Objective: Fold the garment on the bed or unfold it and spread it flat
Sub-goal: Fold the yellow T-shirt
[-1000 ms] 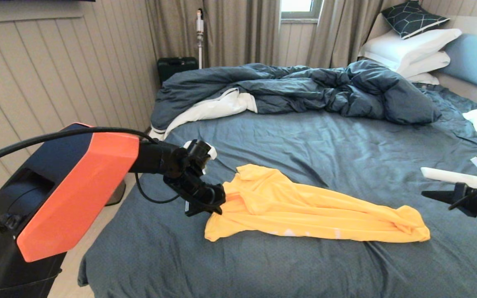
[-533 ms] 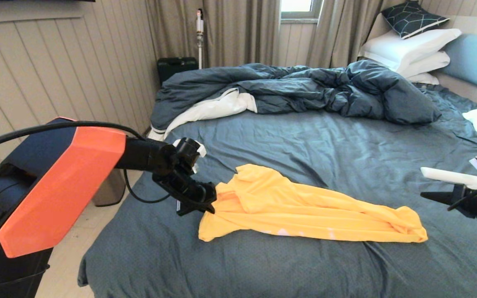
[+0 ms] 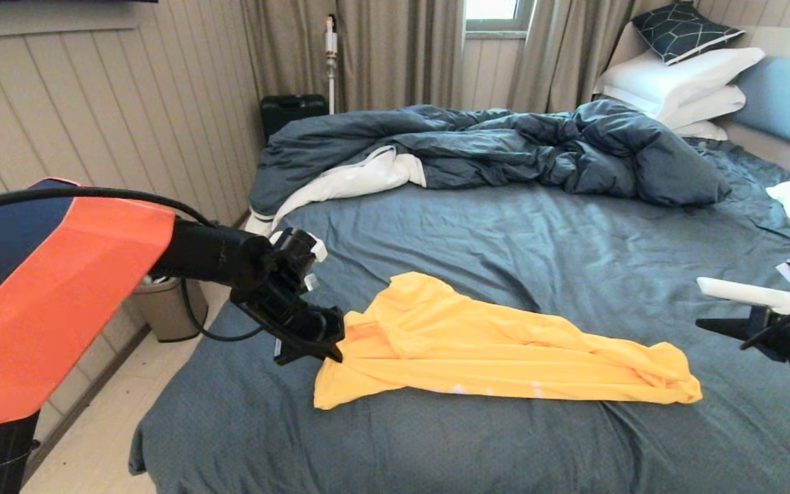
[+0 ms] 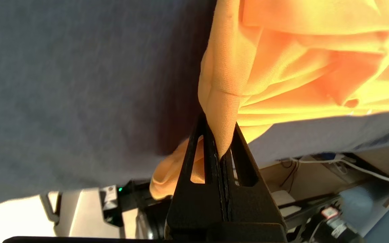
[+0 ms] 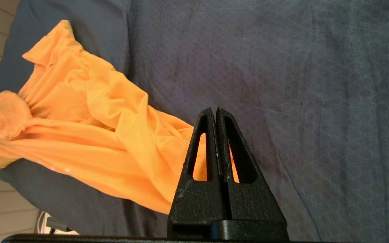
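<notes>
I have the left arm reaching in from the near left, its orange shell low in the head view and the black forearm angled forward and down toward the bed. My left gripper [image 3: 326, 342] is pinched tight on the left end of the garment [image 3: 498, 346]; in the left wrist view the two black fingers [image 4: 211, 152] meet with a fold of orange fabric [image 4: 221, 111] wedged between their tips, lifted slightly off the sheet. Below that held corner a loose flap of the shirt sags back onto the bed.

My right gripper [image 3: 710, 322] sits at the right edge of the head view, hovering over the sheet just beyond the garment's right end and apart from it. In the right wrist view its fingers [image 5: 228, 148] are pressed together with nothing between them, and the shirt [image 5: 89, 135] spreads out ahead of them across the slate-blue sheet.

The garment lies stretched in a long, wrinkled band across the near middle of the bed [image 3: 518, 240], running from my left gripper toward the right gripper. Faint pale patches show along its near edge.

Further back, the rumpled dark blue duvet [image 3: 505, 147] is heaped across the far side of the mattress, with some white underside turned out at its left. White pillows [image 3: 676, 82] are stacked at the far right against the light blue headboard [image 3: 789, 96].
</notes>
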